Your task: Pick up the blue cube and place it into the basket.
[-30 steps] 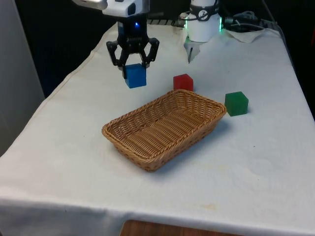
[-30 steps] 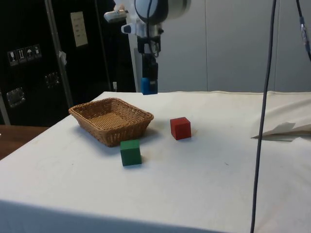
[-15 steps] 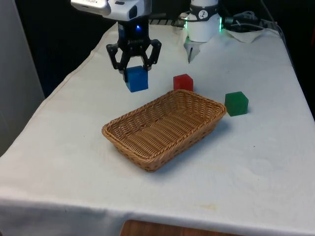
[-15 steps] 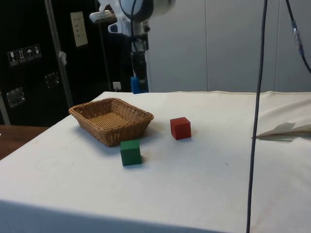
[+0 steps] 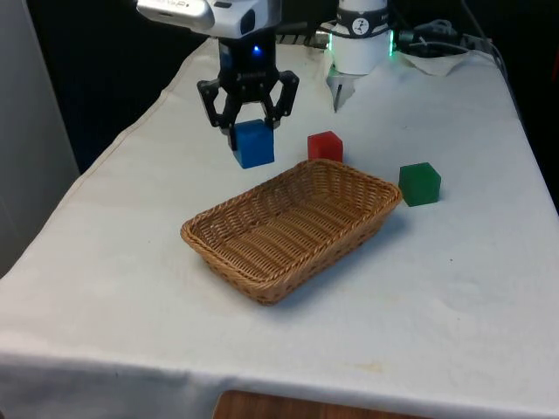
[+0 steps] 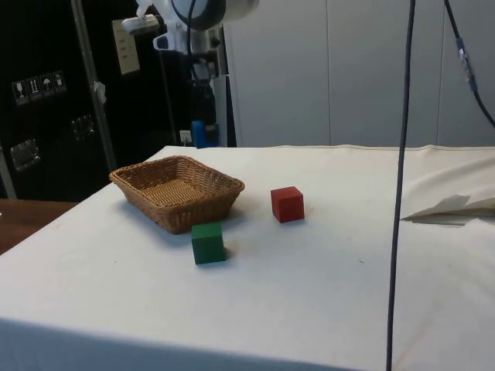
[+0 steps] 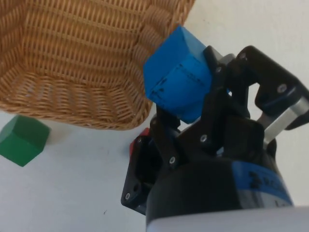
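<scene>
A white cloth covers the bench (image 5: pixel 454 305), with black curtains behind its far end. The end effector (image 5: pixel 250 125) hangs above the cloth with its two fingers clamped on the blue cube (image 5: pixel 253 144), which is held in the air just beyond the far left rim of the wicker basket (image 5: pixel 288 225). A red cube (image 5: pixel 325 146) sits near the basket's far edge, and a green cube (image 5: pixel 420 183) rests beside its right corner.

A tabletop (image 6: pixel 325 294) draped in a white cloth (image 5: pixel 122 288), with black curtains (image 5: pixel 105 52) beyond its far edge, dark cabinets (image 6: pixel 46 100) and pale wall panels (image 6: pixel 332 69) alongside.
</scene>
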Motion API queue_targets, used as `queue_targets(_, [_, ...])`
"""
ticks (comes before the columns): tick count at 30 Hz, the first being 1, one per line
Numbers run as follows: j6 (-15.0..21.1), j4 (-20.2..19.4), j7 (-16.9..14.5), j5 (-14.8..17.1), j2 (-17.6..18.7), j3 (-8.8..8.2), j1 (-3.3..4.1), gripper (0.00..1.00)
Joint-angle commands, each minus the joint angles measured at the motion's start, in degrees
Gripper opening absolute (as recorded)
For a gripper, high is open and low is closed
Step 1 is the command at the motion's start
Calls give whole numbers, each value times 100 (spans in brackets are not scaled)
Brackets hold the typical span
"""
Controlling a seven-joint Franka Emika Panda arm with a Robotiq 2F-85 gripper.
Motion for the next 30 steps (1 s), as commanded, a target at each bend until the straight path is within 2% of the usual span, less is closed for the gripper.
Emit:
queue_targets(1, [-34,40,74,-34,23,-11,40,1])
queue_targets(6, [-46,172,212,-29,92,103,52,1])
queue_targets(7, [0,86,143,0,29,115,17,1])
queue_targets(8, [-52,206,241,-29,115,126,57,1])
queue_targets(12, [-86,401,367,-29,235,212,69,1])
queue_targets(16, [-29,464,378,0,286,275,40,1])
queue_targets(22, [0,785,476,34,596,321,34,1])
queue_targets(30, [172,934,476,109,900,350,23,1])
